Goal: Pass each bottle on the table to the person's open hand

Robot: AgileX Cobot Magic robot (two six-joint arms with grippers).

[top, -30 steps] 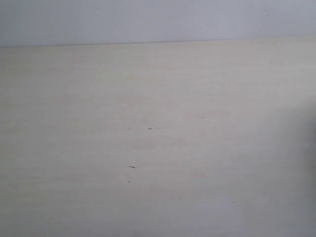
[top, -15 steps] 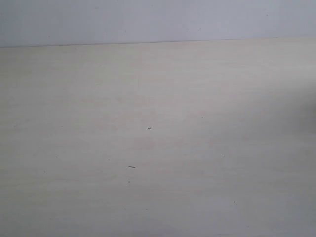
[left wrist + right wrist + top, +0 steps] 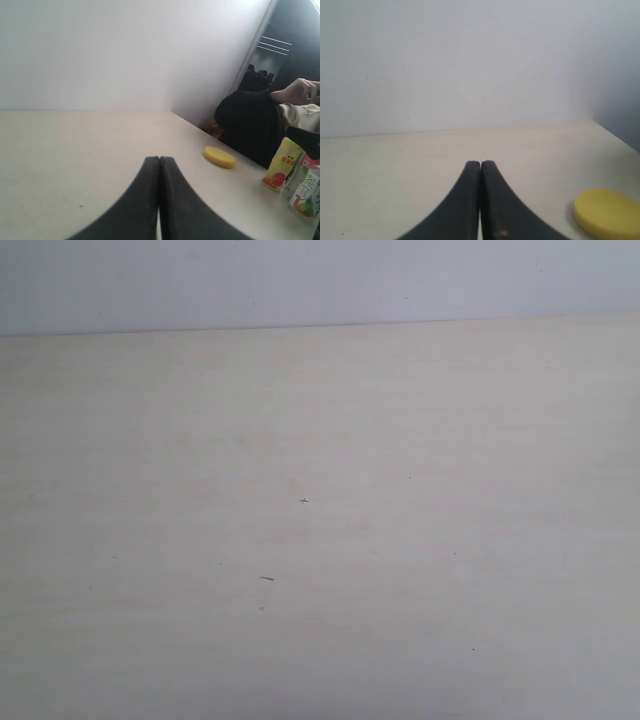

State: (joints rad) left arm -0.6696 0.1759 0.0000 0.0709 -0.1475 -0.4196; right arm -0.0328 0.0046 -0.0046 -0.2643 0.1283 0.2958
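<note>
Black left claw (image 3: 159, 162) and right claw (image 3: 480, 165) are pressed together, empty. Everything is judged handed over: the small clear plastic bottles (image 3: 282, 165) are clustered on the pale cream bench (image 3: 75, 150), two o'clock from the left claw; none is left to be passed.

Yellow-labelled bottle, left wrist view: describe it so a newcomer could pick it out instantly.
Follow the pale table to the edge where a person in black is. Past the flat yellow disc stand the bottles; the yellow-labelled bottle is nearest the disc, the only one wrapped in yellow.
</note>
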